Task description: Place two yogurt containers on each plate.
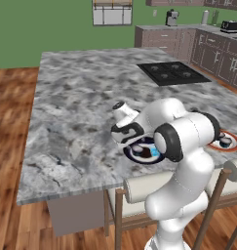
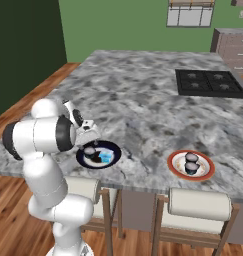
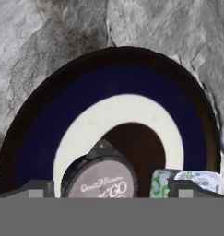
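Observation:
The navy plate (image 3: pixel 122 78) with its white ring lies at the counter's near edge and holds a round dark yogurt cup (image 3: pixel 102 177) and the light-blue tub (image 3: pixel 189 179). My gripper (image 3: pixel 111 190) hangs open just above this plate, and the cup sits between its spread fingertips (image 3: pixel 35 188) without touching them. From the right base, the gripper (image 2: pixel 90 143) is over the navy plate (image 2: pixel 113 147), its cup (image 2: pixel 89 150) and its tub (image 2: pixel 106 157). The orange-rimmed white plate (image 2: pixel 205 172) carries two dark cups (image 2: pixel 191 158) (image 2: pixel 191 168). The arm half hides that plate (image 1: pixel 232 146).
A black cooktop (image 2: pixel 210 82) is set into the far right of the marble island (image 1: pixel 76 122). Two stools (image 2: pixel 200 202) stand against the near edge below the plates. Cabinets and small appliances (image 1: pixel 207 44) line the back wall.

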